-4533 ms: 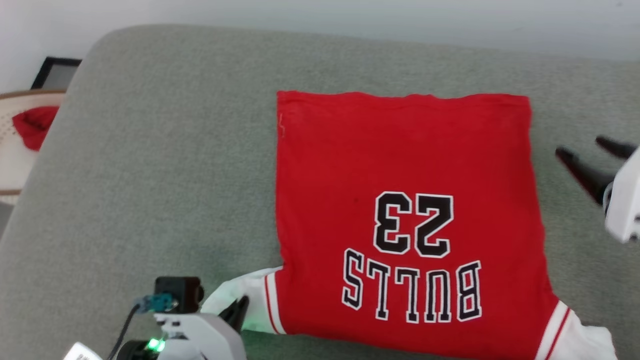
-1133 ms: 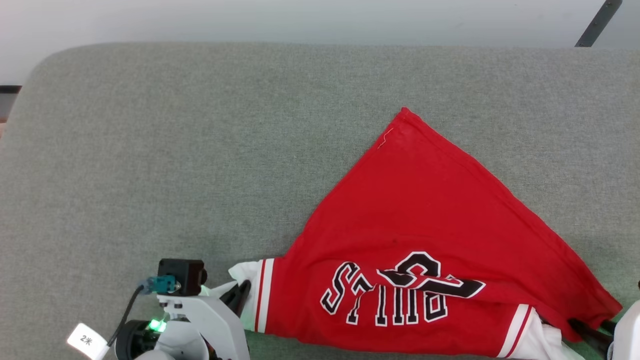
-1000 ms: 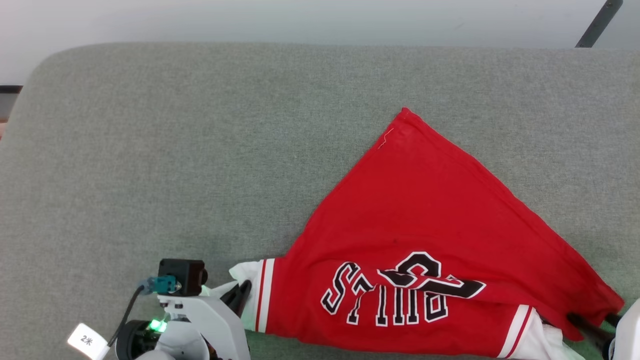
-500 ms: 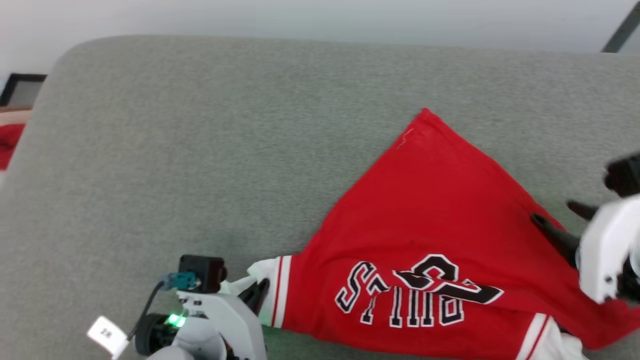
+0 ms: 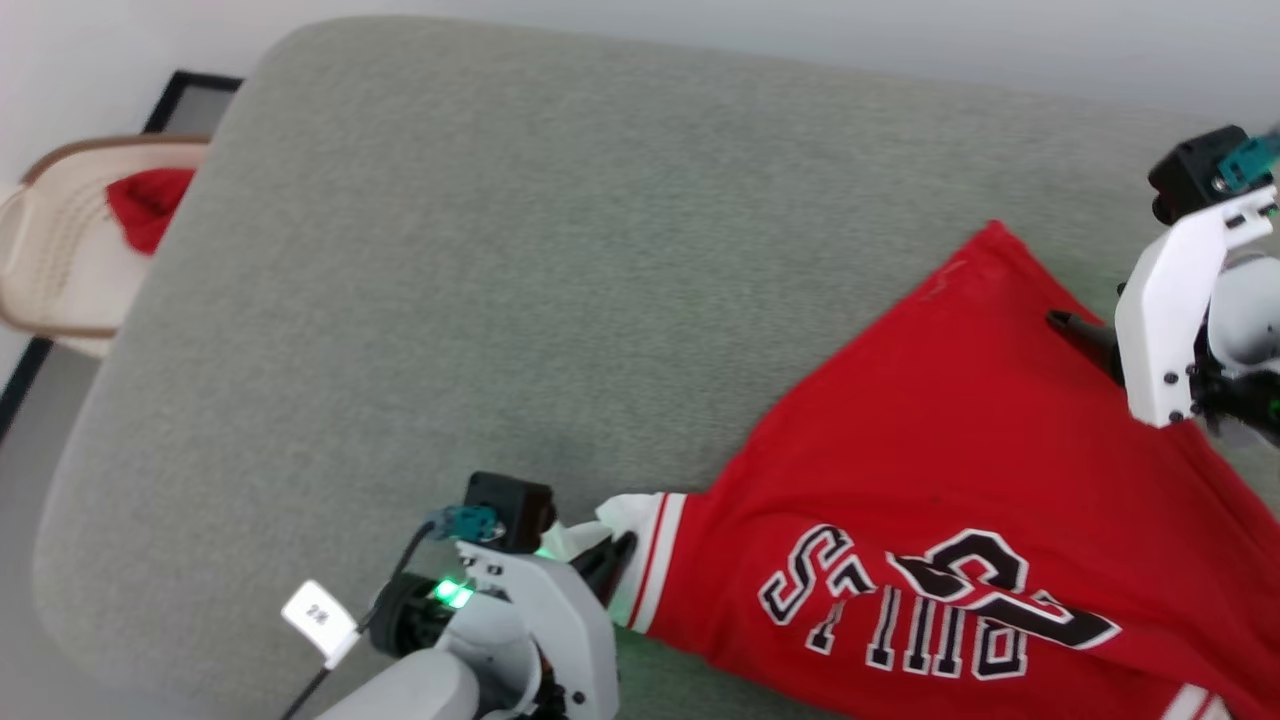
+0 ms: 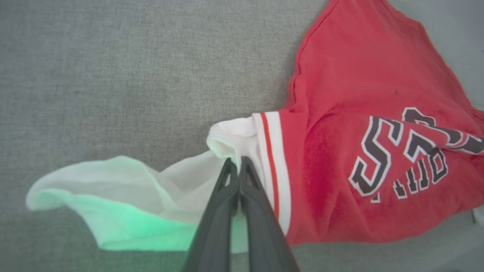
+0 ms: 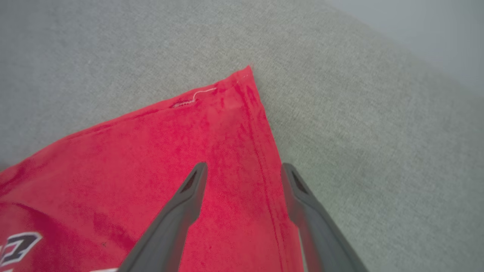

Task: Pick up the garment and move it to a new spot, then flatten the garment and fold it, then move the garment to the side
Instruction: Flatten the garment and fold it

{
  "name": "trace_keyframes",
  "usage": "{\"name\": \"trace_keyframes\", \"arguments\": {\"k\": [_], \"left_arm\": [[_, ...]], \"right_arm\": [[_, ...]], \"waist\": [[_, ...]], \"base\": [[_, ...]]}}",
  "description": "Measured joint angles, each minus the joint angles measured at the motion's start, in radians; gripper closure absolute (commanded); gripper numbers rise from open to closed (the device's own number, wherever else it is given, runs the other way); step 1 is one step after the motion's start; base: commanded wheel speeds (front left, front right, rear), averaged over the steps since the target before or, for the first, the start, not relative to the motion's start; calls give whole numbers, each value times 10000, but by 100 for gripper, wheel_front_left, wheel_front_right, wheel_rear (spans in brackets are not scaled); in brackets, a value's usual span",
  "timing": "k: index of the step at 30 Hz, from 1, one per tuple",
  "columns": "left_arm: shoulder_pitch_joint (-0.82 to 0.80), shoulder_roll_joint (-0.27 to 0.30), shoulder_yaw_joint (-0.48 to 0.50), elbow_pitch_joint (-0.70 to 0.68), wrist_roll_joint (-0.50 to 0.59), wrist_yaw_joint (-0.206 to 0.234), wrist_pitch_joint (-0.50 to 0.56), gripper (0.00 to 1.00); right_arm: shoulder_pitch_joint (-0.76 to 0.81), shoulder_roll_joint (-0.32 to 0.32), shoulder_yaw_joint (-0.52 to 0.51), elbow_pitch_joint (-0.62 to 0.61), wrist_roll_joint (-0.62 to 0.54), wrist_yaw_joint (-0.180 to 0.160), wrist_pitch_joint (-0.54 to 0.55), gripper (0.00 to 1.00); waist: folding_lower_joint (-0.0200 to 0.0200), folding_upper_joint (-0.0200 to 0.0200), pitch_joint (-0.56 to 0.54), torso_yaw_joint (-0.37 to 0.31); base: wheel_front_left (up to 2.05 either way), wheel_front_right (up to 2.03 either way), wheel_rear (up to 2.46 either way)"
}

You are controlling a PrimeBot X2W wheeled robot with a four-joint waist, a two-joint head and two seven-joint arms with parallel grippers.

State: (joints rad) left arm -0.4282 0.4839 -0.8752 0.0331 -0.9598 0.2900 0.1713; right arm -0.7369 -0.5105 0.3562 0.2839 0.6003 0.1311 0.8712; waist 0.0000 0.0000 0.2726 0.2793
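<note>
One grey cloth-covered table lies under the shirt (image 5: 950, 440), a soft, light red jersey that has slumped into a skewed triangle with its lettering creased. The left hand (image 6: 234, 163) is clamped shut on the shirt's white sleeve (image 6: 232, 138). The right hand (image 7: 242, 168) hangs wide open over the shirt's far hem corner (image 7: 242, 81), holding nothing. Such limp cloth will likely drag and bunch; that hemmed corner looks the firmest place to pinch.

White arms (image 5: 1165, 320), dark tapered fingers (image 7: 176, 215), green lamp (image 5: 447, 592)
</note>
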Motion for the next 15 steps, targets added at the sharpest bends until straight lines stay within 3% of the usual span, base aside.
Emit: {"name": "trace_keyframes", "arguments": {"k": [9,15], "left_arm": [[-558,-719,-343,796,96,-621,-56,100],[-772,-1028,-428,1208,96,-882,-169,100]], "right_arm": [[-1843,-182,1808,2690,257,0,-376,0],[-2492,-272,2915,3806,683,0,-671,0]], "waist": [[0,0,315,883],[0,0,553,1281]], "base": [[0,0,0],[0,0,0]]}}
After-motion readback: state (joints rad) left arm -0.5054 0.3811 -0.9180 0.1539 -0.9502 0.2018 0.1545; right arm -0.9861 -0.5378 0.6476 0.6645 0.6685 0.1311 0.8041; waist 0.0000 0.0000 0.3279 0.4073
